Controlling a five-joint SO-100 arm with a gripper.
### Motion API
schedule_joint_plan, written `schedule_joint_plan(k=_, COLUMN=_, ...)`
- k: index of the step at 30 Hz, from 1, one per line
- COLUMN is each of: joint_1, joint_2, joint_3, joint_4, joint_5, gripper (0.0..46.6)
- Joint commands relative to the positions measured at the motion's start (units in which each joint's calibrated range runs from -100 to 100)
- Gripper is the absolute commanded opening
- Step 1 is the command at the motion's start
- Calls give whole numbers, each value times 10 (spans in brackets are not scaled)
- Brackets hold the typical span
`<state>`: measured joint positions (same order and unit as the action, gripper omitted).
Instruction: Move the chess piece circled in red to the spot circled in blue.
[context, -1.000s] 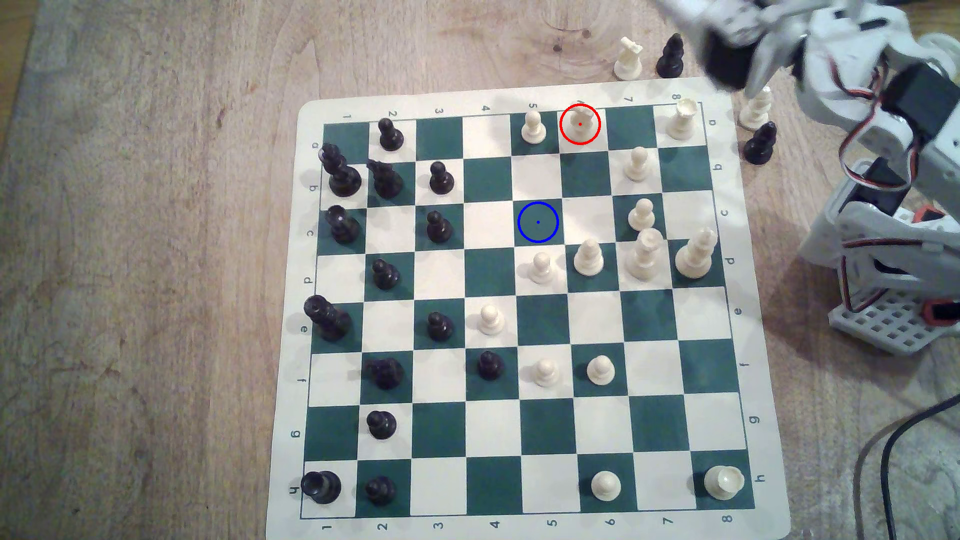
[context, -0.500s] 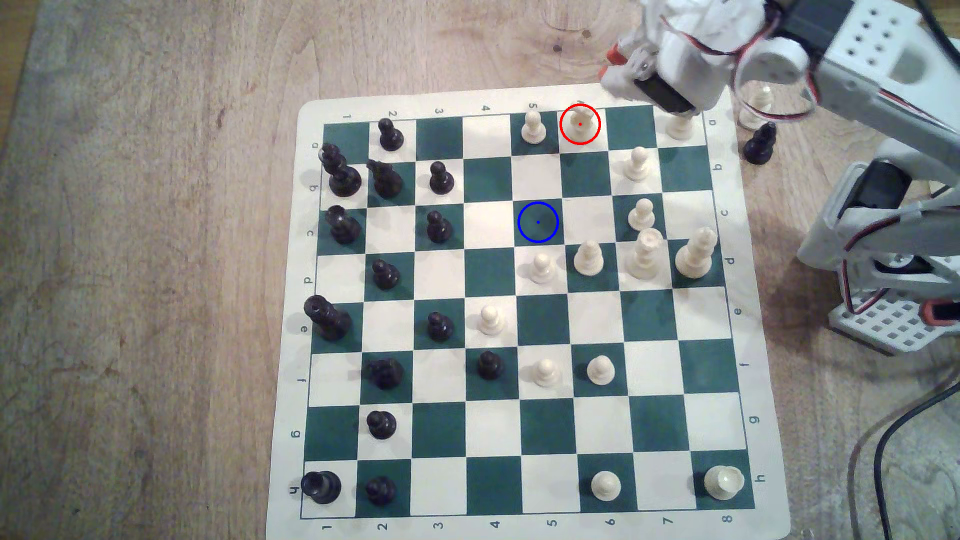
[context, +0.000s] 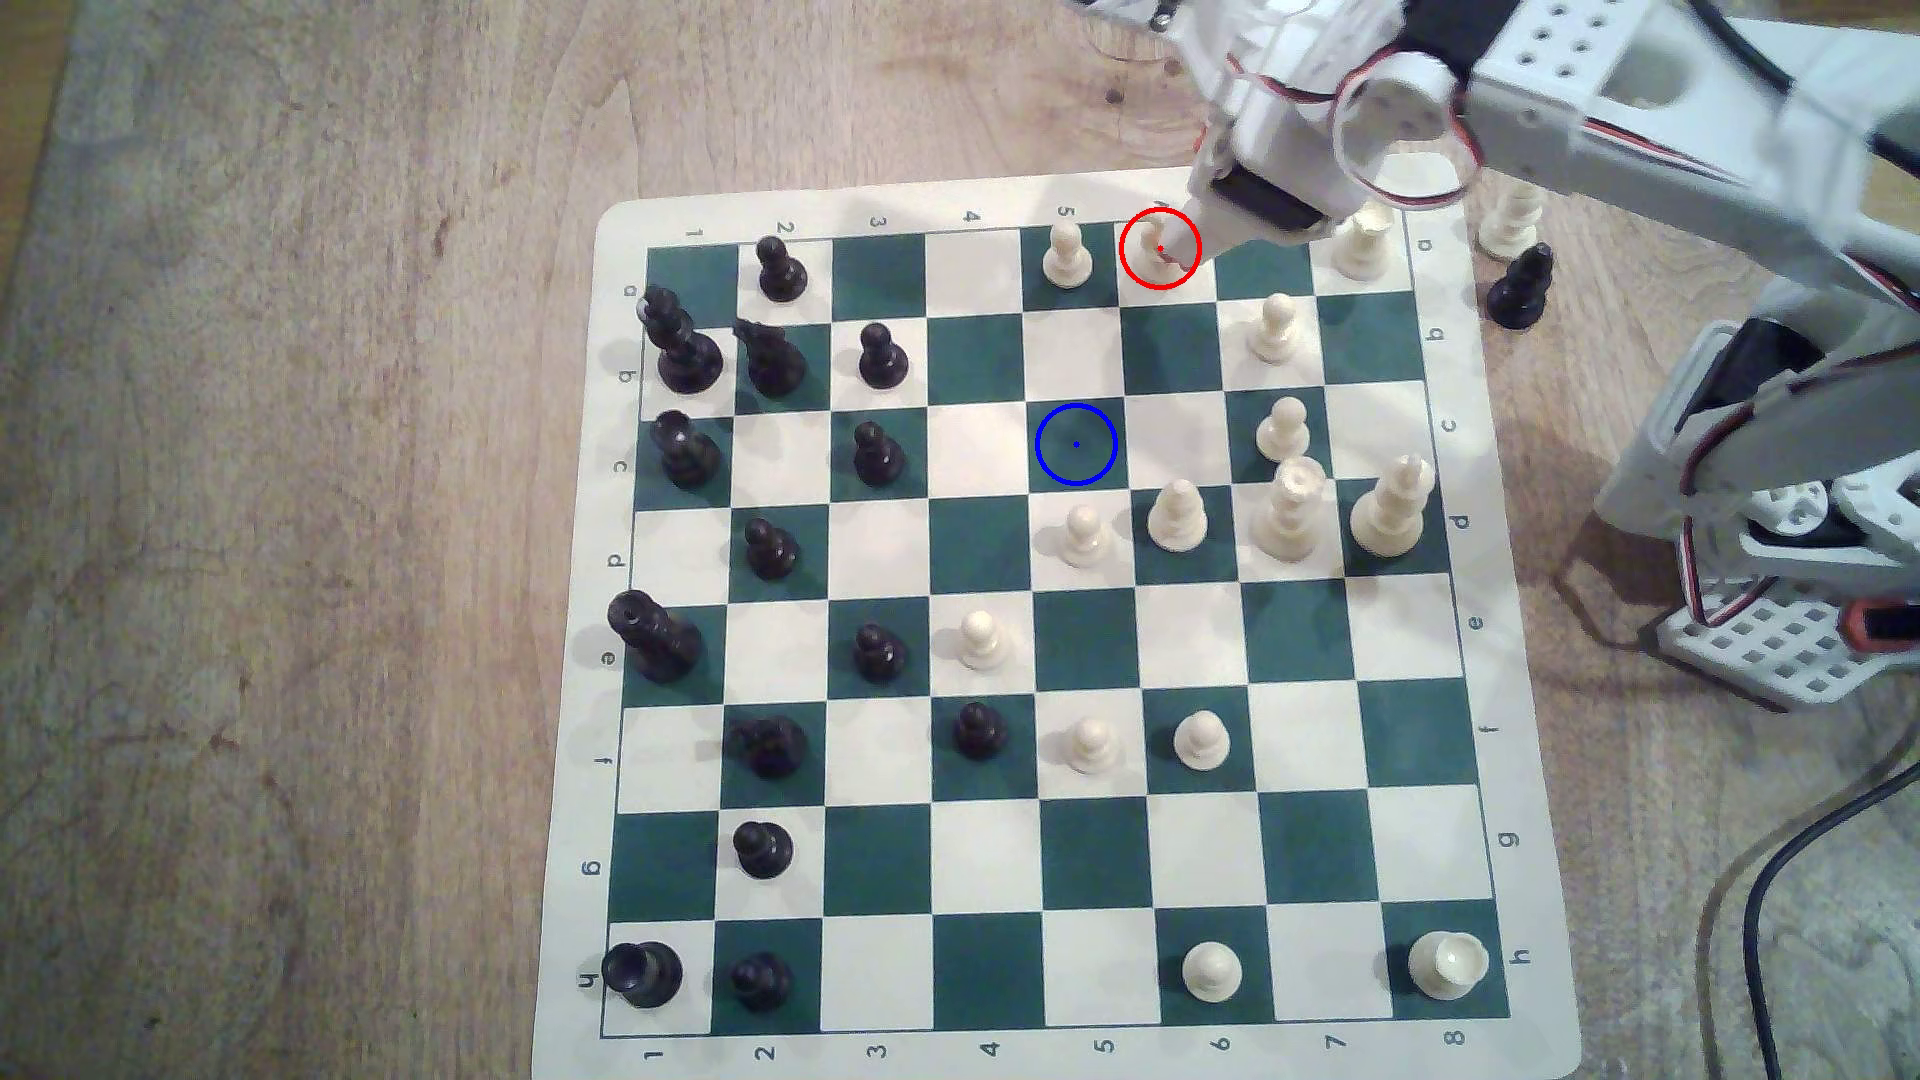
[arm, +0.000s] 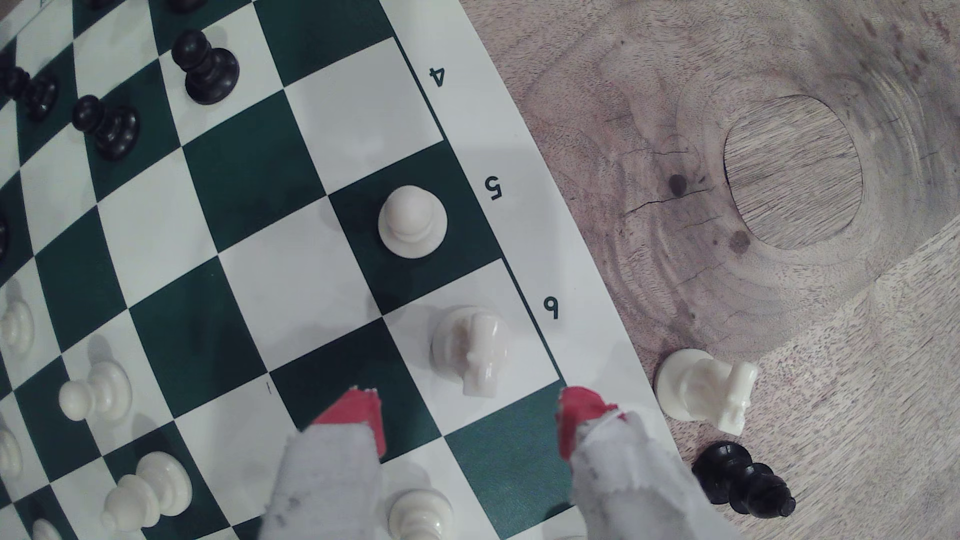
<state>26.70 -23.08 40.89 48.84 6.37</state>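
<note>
Cream-white and small, the knight (context: 1151, 247) stands inside the red ring on a pale square at the far edge of the board (context: 1039, 197), in the exterior view. A cream pawn (context: 1066, 257) is just beside it, on that view's left. The gripper (context: 1184, 249) hangs right over the ring. The blue-ringed green square (context: 1075, 444) is bare.

In the wrist view, the gripper (arm: 470, 415) is spread wide, its red tips apart and touching nothing. The knight (arm: 470, 348) stands upright just ahead of the gap.
</note>
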Motion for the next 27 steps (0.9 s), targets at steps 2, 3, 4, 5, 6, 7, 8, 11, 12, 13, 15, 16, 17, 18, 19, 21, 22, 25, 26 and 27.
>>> schedule_joint_plan(k=2, joint_1=-5, joint_2=39, joint_3=-81, joint_4=3, joint_5=11, gripper=167)
schedule_joint_plan(k=3, joint_1=-4, joint_2=47, joint_3=-84, joint_4=1, joint_5=12, gripper=164)
schedule_joint_plan(k=4, joint_1=-5, joint_2=56, joint_3=-90, joint_4=-2, joint_5=12, gripper=161)
schedule_joint_plan(k=5, joint_1=-6, joint_2=59, joint_3=-92, joint_4=-2, joint_5=12, gripper=160)
schedule_joint_plan(k=6, joint_1=-8, joint_2=62, joint_3=-93, joint_4=-3, joint_5=11, gripper=159)
schedule_joint_plan(k=7, joint_1=-10, joint_2=64, joint_3=-93, joint_4=-5, joint_5=10, gripper=160)
schedule_joint_plan(k=8, joint_1=-12, joint_2=70, joint_3=-96, joint_4=-9, joint_5=8, gripper=160)
schedule_joint_plan(k=11, joint_1=-18, joint_2=81, joint_3=-97, joint_4=-8, joint_5=3, gripper=153)
schedule_joint_plan(k=12, joint_1=-19, joint_2=86, joint_3=-97, joint_4=-7, joint_5=2, gripper=153)
schedule_joint_plan(k=13, joint_1=-19, joint_2=94, joint_3=-96, joint_4=-14, joint_5=2, gripper=153)
schedule_joint_plan(k=15, joint_1=-18, joint_2=98, joint_3=-95, joint_4=-22, joint_5=0, gripper=154)
schedule_joint_plan(k=16, joint_1=-17, joint_2=99, joint_3=-95, joint_4=-25, joint_5=-1, gripper=155)
schedule_joint_plan(k=17, joint_1=-17, joint_2=102, joint_3=-94, joint_4=-29, joint_5=-1, gripper=158)
schedule_joint_plan(k=18, joint_1=-16, joint_2=103, joint_3=-93, joint_4=-31, joint_5=-1, gripper=158)
schedule_joint_plan(k=19, joint_1=-15, joint_2=105, joint_3=-93, joint_4=-33, joint_5=0, gripper=158)
schedule_joint_plan(k=21, joint_1=-15, joint_2=112, joint_3=-97, joint_4=-34, joint_5=0, gripper=156)
schedule_joint_plan(k=22, joint_1=-15, joint_2=114, joint_3=-97, joint_4=-34, joint_5=0, gripper=154)
schedule_joint_plan(k=25, joint_1=-15, joint_2=120, joint_3=-95, joint_4=-38, joint_5=-1, gripper=151)
schedule_joint_plan(k=26, joint_1=-16, joint_2=123, joint_3=-93, joint_4=-40, joint_5=-1, gripper=148)
schedule_joint_plan(k=27, joint_1=-17, joint_2=125, joint_3=-93, joint_4=-41, joint_5=-2, gripper=141)
